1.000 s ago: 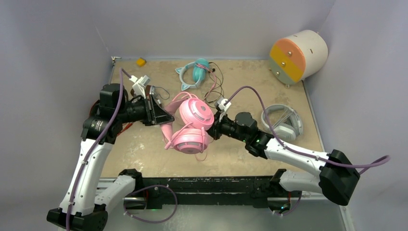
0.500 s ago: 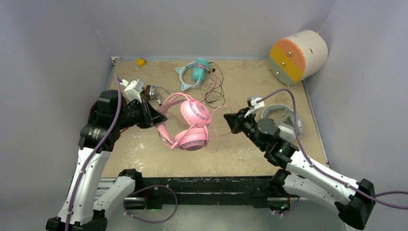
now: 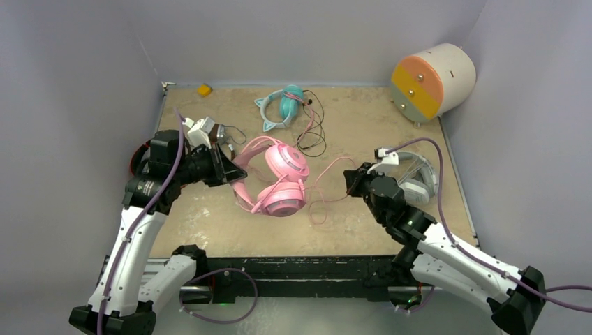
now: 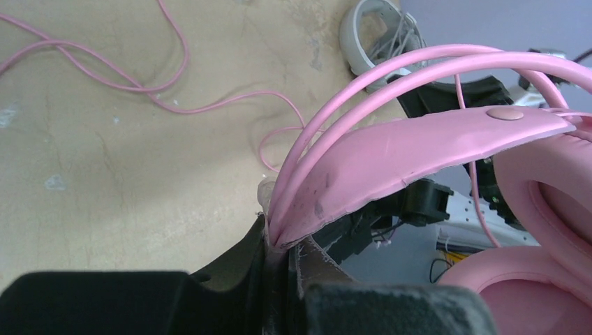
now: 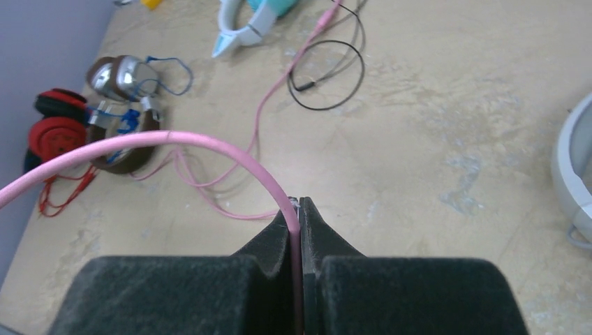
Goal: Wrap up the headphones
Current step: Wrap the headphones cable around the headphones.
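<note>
Your most open room was the bare strip of tabletop (image 3: 209, 227) along the near edge, in front of the pink headphones (image 3: 283, 183). Those sat near the middle. Your left hand (image 3: 225, 167) was clamped on their headband, fingers together around the thin pink bands. To the right, your right hand (image 3: 349, 183) was pinched tight on the pink cable (image 3: 322, 202), which looped loosely over the tabletop back to the cups. The grey-white pair (image 3: 413, 174) lay just behind that hand, close to the right edge. The brown pair (image 3: 222, 132) lay just past your left hand. Farther back were the teal headphones (image 3: 283, 105) with a black cord (image 3: 314, 136). A cylinder (image 3: 433, 80) filled the far right corner.
</note>
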### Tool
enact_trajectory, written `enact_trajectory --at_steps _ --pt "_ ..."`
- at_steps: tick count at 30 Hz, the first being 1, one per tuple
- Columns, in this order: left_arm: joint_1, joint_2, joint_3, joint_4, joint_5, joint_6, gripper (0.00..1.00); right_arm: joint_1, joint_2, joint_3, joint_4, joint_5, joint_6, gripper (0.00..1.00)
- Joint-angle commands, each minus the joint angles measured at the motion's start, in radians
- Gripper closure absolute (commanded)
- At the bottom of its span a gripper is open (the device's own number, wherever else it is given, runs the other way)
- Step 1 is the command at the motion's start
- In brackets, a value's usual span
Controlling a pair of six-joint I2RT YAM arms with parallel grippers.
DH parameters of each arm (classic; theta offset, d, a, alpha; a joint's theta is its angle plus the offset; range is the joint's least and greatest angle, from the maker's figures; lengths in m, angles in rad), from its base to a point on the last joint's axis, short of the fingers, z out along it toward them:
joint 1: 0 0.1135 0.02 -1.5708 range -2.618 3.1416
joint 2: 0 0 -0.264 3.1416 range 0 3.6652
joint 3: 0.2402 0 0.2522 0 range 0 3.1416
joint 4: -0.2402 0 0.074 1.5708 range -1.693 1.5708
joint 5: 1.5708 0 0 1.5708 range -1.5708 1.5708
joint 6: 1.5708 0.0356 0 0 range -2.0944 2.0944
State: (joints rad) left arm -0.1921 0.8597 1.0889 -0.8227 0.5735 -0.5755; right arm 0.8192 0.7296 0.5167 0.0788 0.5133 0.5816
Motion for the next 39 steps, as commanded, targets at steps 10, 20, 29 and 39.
enact_trajectory --at_steps 10,20,29,39 --pt "-0.001 -0.014 -0.029 0.171 0.243 -0.079 1.0 -0.071 0.215 0.123 0.18 -0.551 -0.102 1.0" --pt "-0.118 -0.059 -0.056 0.221 0.329 -0.032 1.0 -0.072 0.37 0.262 0.118 -0.626 -0.156 1.0" --pt "-0.372 0.01 -0.072 0.083 -0.232 0.069 1.0 -0.083 0.448 0.605 -0.25 -0.487 -0.289 1.0" --pt "-0.468 0.074 -0.081 0.023 -0.818 0.09 1.0 -0.086 0.381 0.741 -0.462 -0.637 -0.317 1.0"
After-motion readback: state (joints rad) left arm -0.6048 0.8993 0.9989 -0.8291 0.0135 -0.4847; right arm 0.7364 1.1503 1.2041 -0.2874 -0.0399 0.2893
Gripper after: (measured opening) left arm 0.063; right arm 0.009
